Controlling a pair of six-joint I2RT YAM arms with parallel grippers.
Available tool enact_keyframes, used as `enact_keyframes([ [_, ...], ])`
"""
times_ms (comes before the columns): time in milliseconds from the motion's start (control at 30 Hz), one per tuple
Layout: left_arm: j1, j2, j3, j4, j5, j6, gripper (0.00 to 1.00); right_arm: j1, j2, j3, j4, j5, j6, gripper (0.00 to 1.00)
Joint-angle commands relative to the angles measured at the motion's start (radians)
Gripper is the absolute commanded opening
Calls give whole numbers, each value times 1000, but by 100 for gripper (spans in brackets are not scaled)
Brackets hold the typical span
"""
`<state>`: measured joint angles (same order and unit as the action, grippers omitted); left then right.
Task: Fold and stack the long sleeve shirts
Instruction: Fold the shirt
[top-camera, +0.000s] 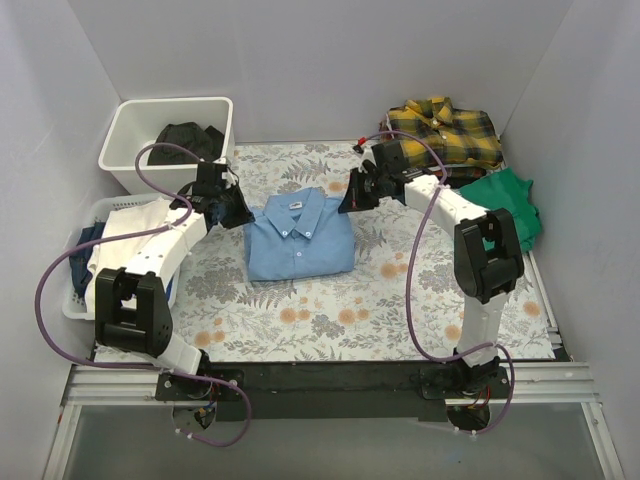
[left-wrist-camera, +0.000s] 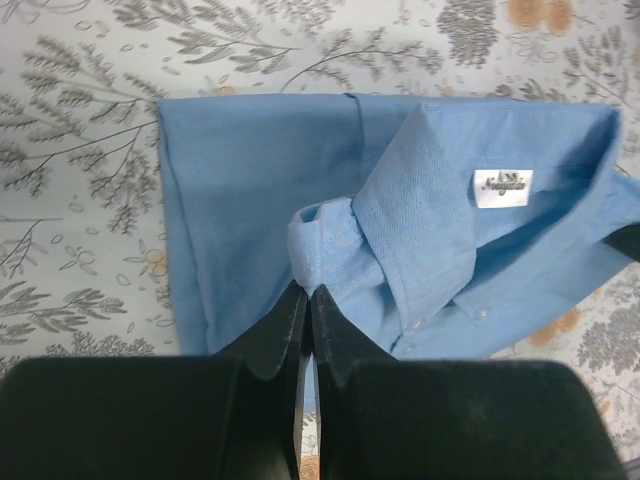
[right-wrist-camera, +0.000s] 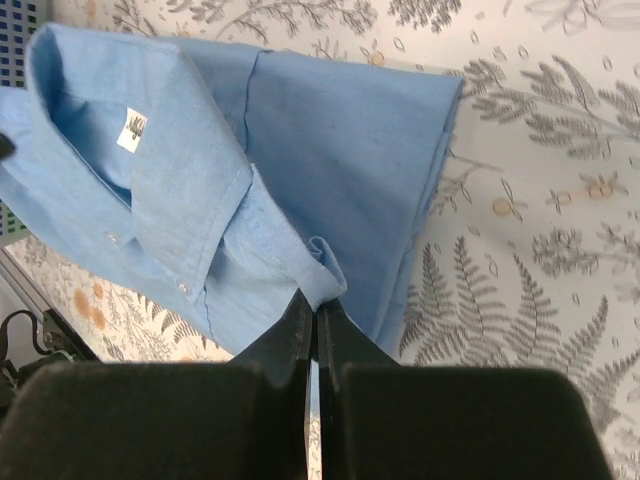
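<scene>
A plain light blue long sleeve shirt (top-camera: 300, 238) lies folded in the middle of the floral cloth, collar toward the back. My left gripper (top-camera: 243, 212) is at its back left corner, shut on a pinch of blue fabric beside the collar (left-wrist-camera: 308, 290). At the back right corner my right gripper (top-camera: 347, 200) is likewise shut on a small fold of the same shirt (right-wrist-camera: 315, 297). Both wrist views show the shirt (left-wrist-camera: 250, 180) (right-wrist-camera: 340, 130) slightly lifted at those corners. A yellow-and-black plaid shirt (top-camera: 447, 128) lies folded at the back right.
A green T-shirt (top-camera: 505, 200) lies at the right, near the right arm. A white bin (top-camera: 130, 120) at the back left holds a black garment (top-camera: 185, 138). A basket (top-camera: 72, 300) with white and blue cloth stands at the left edge.
</scene>
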<state>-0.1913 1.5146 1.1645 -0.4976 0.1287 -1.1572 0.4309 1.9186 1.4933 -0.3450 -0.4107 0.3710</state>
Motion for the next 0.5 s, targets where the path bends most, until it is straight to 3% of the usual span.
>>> enact_keyframes([
  [0, 13, -22, -31, -4, -92, -22, 0, 6, 89, 132, -15, -59, -29, 1],
  [200, 23, 54, -25, 16, -170, -48, 0, 8, 192, 215, -58, -105, -38, 1],
  [467, 26, 55, -141, 31, -291, -93, 0, 12, 283, 308, -69, -143, -40, 1],
])
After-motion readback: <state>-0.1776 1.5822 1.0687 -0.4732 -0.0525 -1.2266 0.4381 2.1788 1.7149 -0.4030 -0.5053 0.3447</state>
